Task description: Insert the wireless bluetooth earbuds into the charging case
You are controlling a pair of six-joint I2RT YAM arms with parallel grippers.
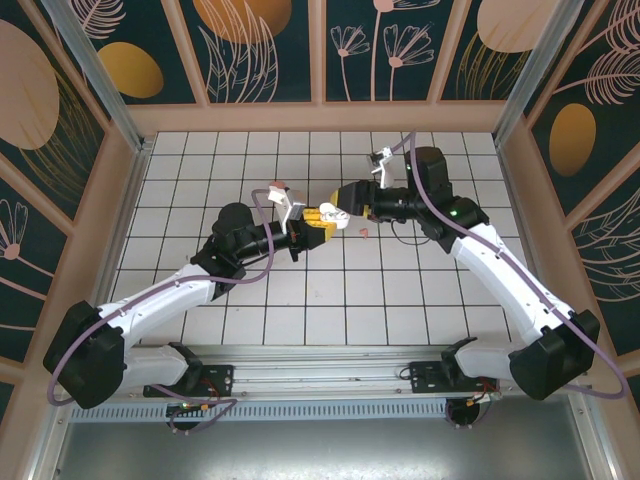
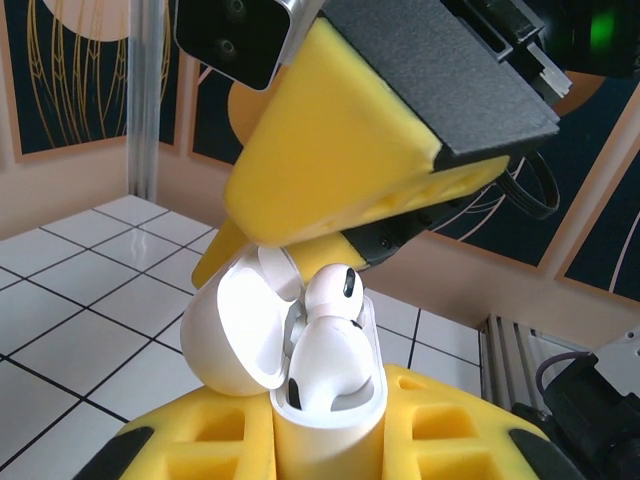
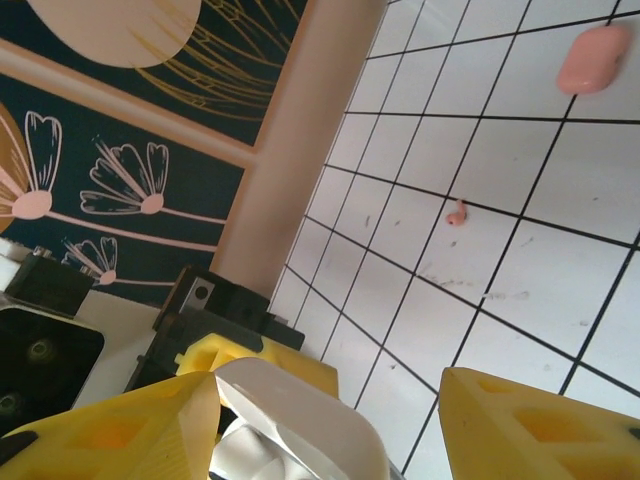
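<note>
Left pincer [image 2: 330, 455]: pressed onto the white charging case [image 2: 240, 340], which is held lid-open above the middle of the table [image 1: 200, 170] for loading.
Right pincer [image 3: 325, 385]: spread just above the case.
White earbuds [image 2: 322, 355]: lodged in the case's wells.

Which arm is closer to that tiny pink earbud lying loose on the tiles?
Right. The right gripper reaches over the tiles just beyond the pink earbud; the left gripper stops short on the bud's left, its fingers holding the white case.

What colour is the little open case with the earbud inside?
The case is white, and the left wrist view shows it best.
</note>
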